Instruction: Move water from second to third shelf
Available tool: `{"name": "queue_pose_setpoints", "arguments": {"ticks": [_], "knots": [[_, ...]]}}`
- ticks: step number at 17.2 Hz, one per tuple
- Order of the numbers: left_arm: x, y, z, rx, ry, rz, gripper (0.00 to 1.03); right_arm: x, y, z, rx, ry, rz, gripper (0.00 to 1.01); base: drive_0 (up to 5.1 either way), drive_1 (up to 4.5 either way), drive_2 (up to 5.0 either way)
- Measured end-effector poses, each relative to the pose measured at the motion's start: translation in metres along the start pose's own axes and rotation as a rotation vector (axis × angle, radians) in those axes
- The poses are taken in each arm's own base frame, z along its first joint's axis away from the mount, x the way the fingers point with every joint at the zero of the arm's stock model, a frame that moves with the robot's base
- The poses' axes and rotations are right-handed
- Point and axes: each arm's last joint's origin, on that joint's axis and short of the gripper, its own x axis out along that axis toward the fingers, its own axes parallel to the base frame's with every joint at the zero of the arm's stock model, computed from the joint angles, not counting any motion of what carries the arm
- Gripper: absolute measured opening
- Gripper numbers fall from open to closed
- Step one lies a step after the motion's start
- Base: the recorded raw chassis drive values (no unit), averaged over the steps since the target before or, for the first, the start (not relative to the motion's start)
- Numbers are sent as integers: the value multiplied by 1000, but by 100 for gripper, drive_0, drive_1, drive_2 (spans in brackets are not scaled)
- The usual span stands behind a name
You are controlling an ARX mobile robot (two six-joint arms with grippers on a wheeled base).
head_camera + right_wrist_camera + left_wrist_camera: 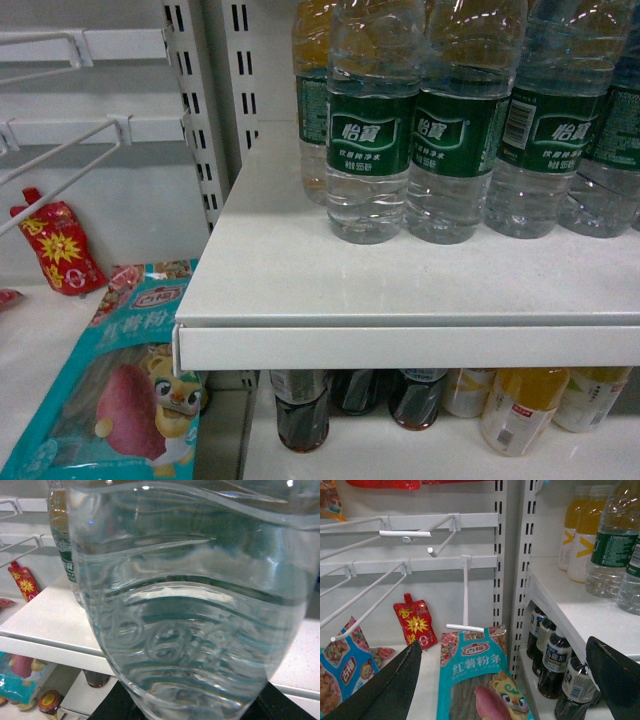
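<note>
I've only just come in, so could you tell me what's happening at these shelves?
The robot is working at a store shelf stocked with water bottles. The right wrist view is filled by a clear ribbed water bottle sitting right at the right gripper, with dark gripper parts at its base; whether the jaws are closed on it can't be seen. The left gripper hangs open and empty near the hanging snack bags. Dark drink bottles stand on the shelf below.

White shelf (400, 290), slotted uprights (195, 130), wire hooks (405, 532); even light.
</note>
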Motion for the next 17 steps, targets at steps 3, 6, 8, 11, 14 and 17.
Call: {"name": "queue_pose_setpoints", "arguments": {"ticks": [3, 6, 8, 11, 14, 17], "knots": [[0, 0, 0, 0, 0, 0, 98, 0, 0, 0, 0, 0, 0, 36, 0, 0, 0], [0, 0, 0, 0, 0, 0, 98, 0, 0, 0, 0, 0, 0, 36, 0, 0, 0], [0, 0, 0, 0, 0, 0, 98, 0, 0, 0, 0, 0, 0, 36, 0, 0, 0], [0, 0, 0, 0, 0, 0, 98, 0, 0, 0, 0, 0, 0, 36, 0, 0, 0], [0, 0, 0, 0, 0, 0, 98, 0, 0, 0, 0, 0, 0, 36, 0, 0, 0], [0, 0, 0, 0, 0, 0, 98, 0, 0, 1, 6, -20, 6, 36, 0, 0, 0]]}}
